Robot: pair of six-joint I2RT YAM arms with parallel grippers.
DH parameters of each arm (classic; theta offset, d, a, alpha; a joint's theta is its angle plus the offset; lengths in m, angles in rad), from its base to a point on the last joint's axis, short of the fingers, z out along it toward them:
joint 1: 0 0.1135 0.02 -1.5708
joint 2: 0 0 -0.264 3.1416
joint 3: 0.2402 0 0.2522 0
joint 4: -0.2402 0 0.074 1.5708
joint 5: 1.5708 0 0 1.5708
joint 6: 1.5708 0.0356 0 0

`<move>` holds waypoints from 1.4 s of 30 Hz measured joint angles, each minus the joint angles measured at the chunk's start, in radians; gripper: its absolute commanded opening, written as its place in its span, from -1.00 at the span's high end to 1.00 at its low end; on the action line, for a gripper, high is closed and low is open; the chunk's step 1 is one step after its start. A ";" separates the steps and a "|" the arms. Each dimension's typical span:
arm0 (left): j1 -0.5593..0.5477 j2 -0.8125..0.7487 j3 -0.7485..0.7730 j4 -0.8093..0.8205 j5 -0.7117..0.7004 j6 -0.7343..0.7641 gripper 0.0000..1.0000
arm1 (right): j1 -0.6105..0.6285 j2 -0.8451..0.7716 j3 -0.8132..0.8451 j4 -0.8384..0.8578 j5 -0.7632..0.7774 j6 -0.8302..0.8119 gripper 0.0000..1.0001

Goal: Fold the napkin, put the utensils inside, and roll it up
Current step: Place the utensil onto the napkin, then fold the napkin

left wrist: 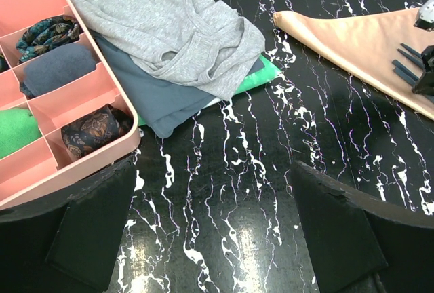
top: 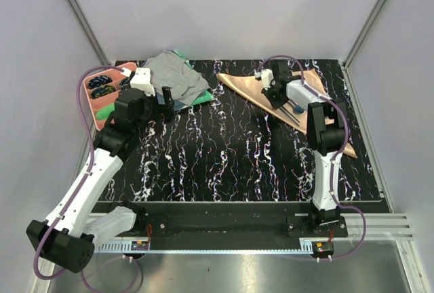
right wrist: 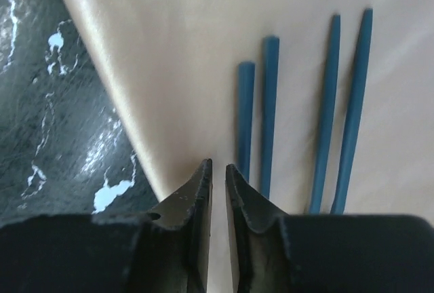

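Note:
The peach-orange napkin (top: 245, 85) lies folded into a triangle at the back right of the table; it also shows in the left wrist view (left wrist: 352, 38) and the right wrist view (right wrist: 169, 42). The dark blue utensils (top: 296, 108) lie side by side on it, with their handles in the right wrist view (right wrist: 269, 103) and in the left wrist view (left wrist: 405, 64). My right gripper (top: 271, 95) is low over the napkin near its folded edge, just left of the utensil handles. Its jaws (right wrist: 218, 167) are almost together with nothing between them. My left gripper (top: 165, 100) is open and empty over bare table (left wrist: 213, 164).
A pink compartment tray (top: 89, 96) with small rolled items stands at the back left (left wrist: 81, 164). A grey cloth (top: 173, 76) is piled on a green cloth (top: 201, 98) beside it. Both also show in the left wrist view, the grey cloth (left wrist: 169, 28) and the green cloth (left wrist: 263, 76).

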State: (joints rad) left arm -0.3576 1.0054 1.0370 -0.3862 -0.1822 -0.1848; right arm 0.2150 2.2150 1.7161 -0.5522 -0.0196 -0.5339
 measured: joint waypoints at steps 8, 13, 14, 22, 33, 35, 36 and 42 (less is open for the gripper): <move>0.000 0.003 0.000 0.000 0.019 -0.009 -0.97 | 0.024 -0.129 -0.088 0.060 -0.045 0.192 0.18; 0.000 0.013 0.000 0.000 0.019 -0.011 -0.97 | 0.070 -0.127 -0.087 0.115 -0.042 0.216 0.16; 0.000 0.013 0.000 0.000 0.019 -0.011 -0.97 | 0.078 -0.123 -0.084 0.121 -0.040 0.214 0.16; 0.000 0.019 0.000 0.000 0.018 -0.011 -0.98 | 0.115 -0.060 -0.071 0.144 0.021 0.151 0.13; 0.000 0.019 0.000 0.000 0.018 -0.011 -0.97 | 0.124 -0.022 -0.053 0.151 0.065 0.083 0.21; 0.000 0.019 0.000 0.000 0.019 -0.011 -0.97 | 0.124 -0.022 -0.053 0.153 0.065 0.076 0.23; 0.000 0.020 0.000 0.000 0.019 -0.010 -0.97 | 0.124 -0.022 -0.053 0.154 0.065 0.072 0.25; 0.000 0.019 0.000 0.000 0.021 -0.011 -0.97 | 0.131 -0.022 -0.056 0.163 0.069 0.054 0.34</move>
State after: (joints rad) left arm -0.3576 1.0248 1.0370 -0.3866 -0.1612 -0.1959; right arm 0.3462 2.1933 1.6600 -0.3889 0.0490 -0.4801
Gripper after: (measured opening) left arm 0.987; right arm 0.337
